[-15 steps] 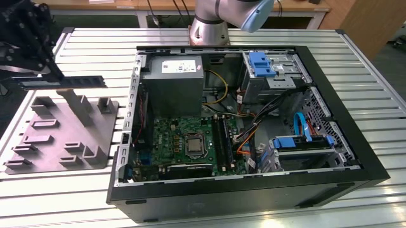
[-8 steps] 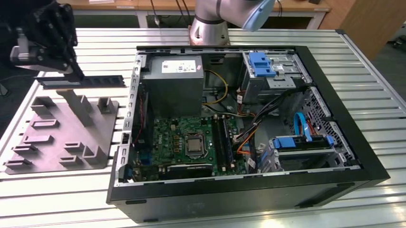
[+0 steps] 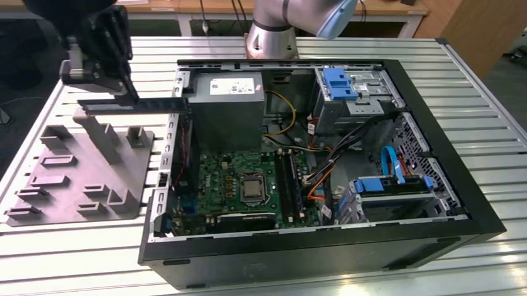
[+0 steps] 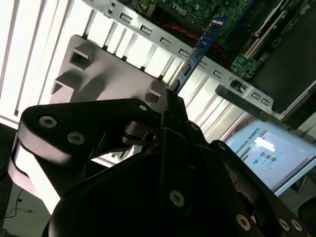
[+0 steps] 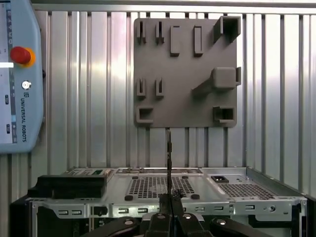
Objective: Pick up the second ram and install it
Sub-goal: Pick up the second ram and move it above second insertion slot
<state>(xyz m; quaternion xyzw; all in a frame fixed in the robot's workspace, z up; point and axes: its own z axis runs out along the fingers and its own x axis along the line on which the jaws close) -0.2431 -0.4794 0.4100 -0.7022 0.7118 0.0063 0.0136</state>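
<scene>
A black robot pincer (image 5: 169, 198) is pressed together on the second ram (image 5: 169, 158), a long, narrow, dark blue-green circuit-board stick seen edge-on in the first wrist view. In the exterior view the stick hangs level in the air above a grey plastic holder plate (image 3: 74, 179). One end is just beside the wall of an open black computer case (image 3: 329, 242). A green motherboard (image 3: 216, 176) lies inside the case. Plate and case rest on a slatted metal counter (image 3: 49, 262).
</scene>
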